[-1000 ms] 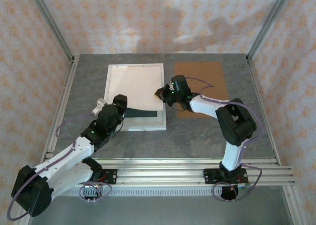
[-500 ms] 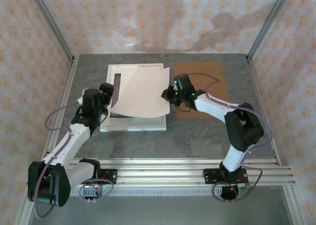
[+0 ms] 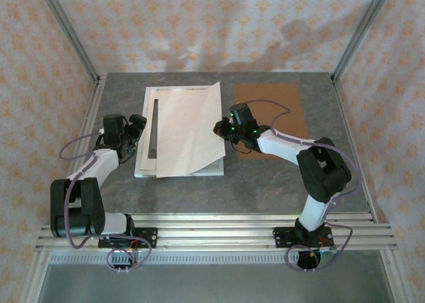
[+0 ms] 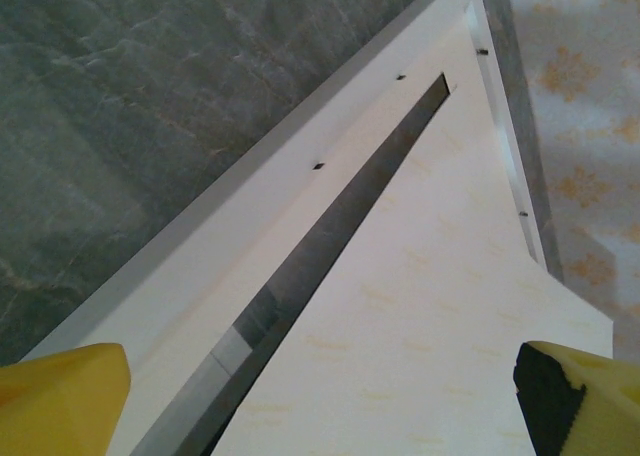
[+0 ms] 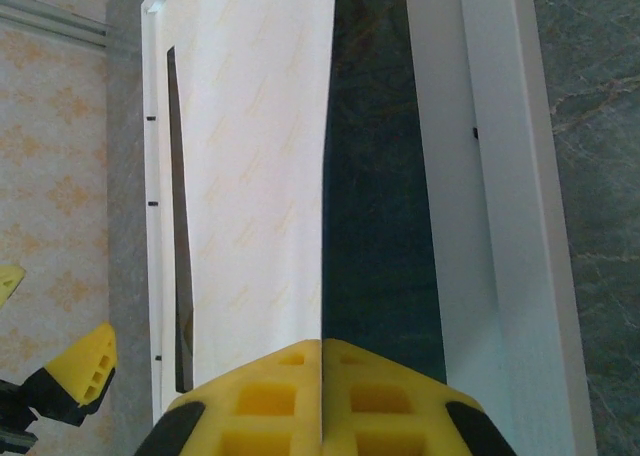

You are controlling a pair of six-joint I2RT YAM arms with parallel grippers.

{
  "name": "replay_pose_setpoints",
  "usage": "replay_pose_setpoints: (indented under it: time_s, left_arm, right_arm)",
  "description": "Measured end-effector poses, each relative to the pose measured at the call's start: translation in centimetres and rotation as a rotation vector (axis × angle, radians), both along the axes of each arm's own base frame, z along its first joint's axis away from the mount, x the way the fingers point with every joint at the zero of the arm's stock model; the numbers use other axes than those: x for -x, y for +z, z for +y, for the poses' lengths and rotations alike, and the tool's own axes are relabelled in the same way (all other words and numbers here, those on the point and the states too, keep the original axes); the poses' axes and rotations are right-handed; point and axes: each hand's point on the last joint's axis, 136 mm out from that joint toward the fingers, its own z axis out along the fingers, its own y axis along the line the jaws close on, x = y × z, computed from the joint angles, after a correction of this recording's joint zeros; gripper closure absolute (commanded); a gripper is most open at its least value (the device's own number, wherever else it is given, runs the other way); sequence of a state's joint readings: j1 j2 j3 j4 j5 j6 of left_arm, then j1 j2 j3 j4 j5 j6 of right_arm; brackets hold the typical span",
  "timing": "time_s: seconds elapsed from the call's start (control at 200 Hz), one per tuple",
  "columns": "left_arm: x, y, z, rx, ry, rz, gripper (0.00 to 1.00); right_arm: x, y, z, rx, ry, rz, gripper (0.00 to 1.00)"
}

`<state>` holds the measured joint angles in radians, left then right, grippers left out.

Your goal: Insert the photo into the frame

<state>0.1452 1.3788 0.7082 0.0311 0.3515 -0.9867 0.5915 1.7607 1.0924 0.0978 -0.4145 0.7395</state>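
The photo point(image 3: 189, 127) hangs tilted over the white frame point(image 3: 141, 150) with its pale back upward. My right gripper point(image 3: 220, 127) is shut on the photo's right edge. In the right wrist view the yellow fingers point(image 5: 270, 401) pinch the sheet edge-on, with the pale back point(image 5: 255, 176) on the left, the frame's dark opening on the right and the frame's border point(image 5: 500, 176) beyond. My left gripper point(image 3: 135, 127) stands open just left of the frame, holding nothing. Its fingertips point(image 4: 60, 396) flank the photo's back point(image 4: 430, 306) and the frame's edge point(image 4: 250, 226).
A brown backing board point(image 3: 275, 100) lies flat to the right of the frame, partly under my right arm. A dark strip of the frame's inside point(image 4: 330, 226) shows along the photo's left edge. Metal posts and patterned walls close in the grey table point(image 3: 265, 183).
My left gripper opened fully and drew back from over the frame to its left side. The photo swung in my right gripper to cover more of the frame.
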Motion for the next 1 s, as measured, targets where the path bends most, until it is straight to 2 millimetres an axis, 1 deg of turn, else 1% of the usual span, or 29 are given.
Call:
replay_pose_setpoints:
  time_s: [0.055,0.125,0.265,0.42,0.536,0.756,0.881,1.001]
  left_arm:
    - [-0.5,0.0,-0.1,-0.008,-0.025,-0.001,0.0]
    - [-0.9,-0.4,-0.1,-0.011,-0.048,0.002,0.0]
    - [-1.0,-2.2,0.3,-0.001,-0.065,0.038,0.0]
    - [-0.9,-3.7,0.5,-0.004,-0.083,0.074,0.0]
    - [-0.8,-3.9,0.5,-0.02,-0.103,0.077,0.0]
    - [-0.8,-4.3,0.5,-0.034,-0.122,0.086,0.0]
    - [-0.7,-4.7,0.4,-0.036,-0.128,0.096,0.0]
    - [-0.7,-4.7,0.5,-0.043,-0.134,0.096,0.0]
  right_arm:
    - [-0.1,0.0,0.2,-0.004,0.001,-0.006,1.0]
    - [-0.3,0.5,0.5,-0.019,0.004,-0.028,1.0]
    - [-0.7,1.2,0.9,-0.038,0.007,-0.057,1.0]
    - [-1.6,0.6,1.6,-0.055,-0.003,-0.047,1.0]
    - [-2.3,0.1,2.1,-0.069,-0.015,-0.028,1.0]
    - [-3.3,0.8,3.1,-0.111,-0.029,-0.01,1.0]
    - [-3.8,1.9,3.3,-0.098,-0.031,-0.009,1.0]
    - [-4.5,3.9,3.7,-0.086,-0.019,-0.034,1.0]
